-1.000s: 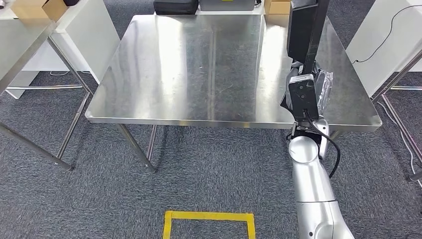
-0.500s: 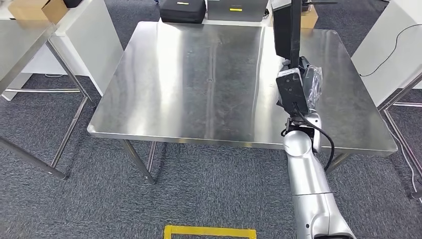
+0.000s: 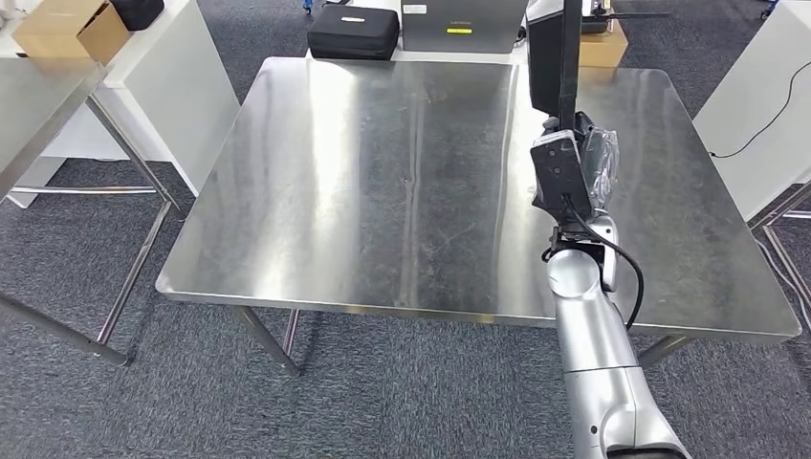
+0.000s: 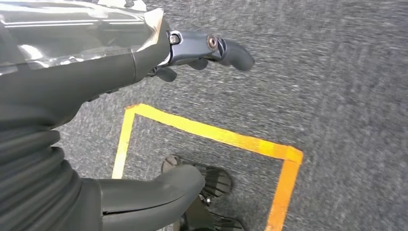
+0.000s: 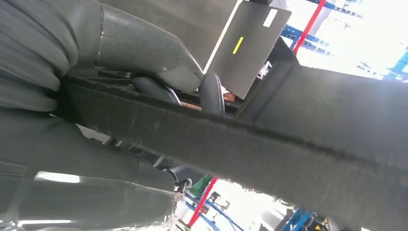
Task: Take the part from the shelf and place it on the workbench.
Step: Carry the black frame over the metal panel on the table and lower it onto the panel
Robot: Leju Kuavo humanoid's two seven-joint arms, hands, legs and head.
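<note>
My right hand (image 3: 585,142) grips a dark flat panel, the part (image 3: 547,57), and holds it upright over the right half of the steel workbench (image 3: 383,191). In the right wrist view the thumb and dark fingers (image 5: 211,91) wrap around the part's (image 5: 298,144) felt-like edge. Clear plastic wrap shows around the hand. My left hand (image 4: 96,82) hangs low over the carpet with its fingers (image 4: 216,45) apart and nothing in it.
A black case (image 3: 353,32), a grey box with a yellow label (image 3: 464,24) and a cardboard box (image 3: 601,46) sit beyond the workbench's far edge. A second table (image 3: 38,105) stands at the left, a white panel (image 3: 756,96) at the right. Yellow floor tape (image 4: 211,134) lies under the left hand.
The whole picture has shifted: the camera has moved closer to the workbench, which now lies nearer and larger. My right hand still holds the part upright over the tabletop.
</note>
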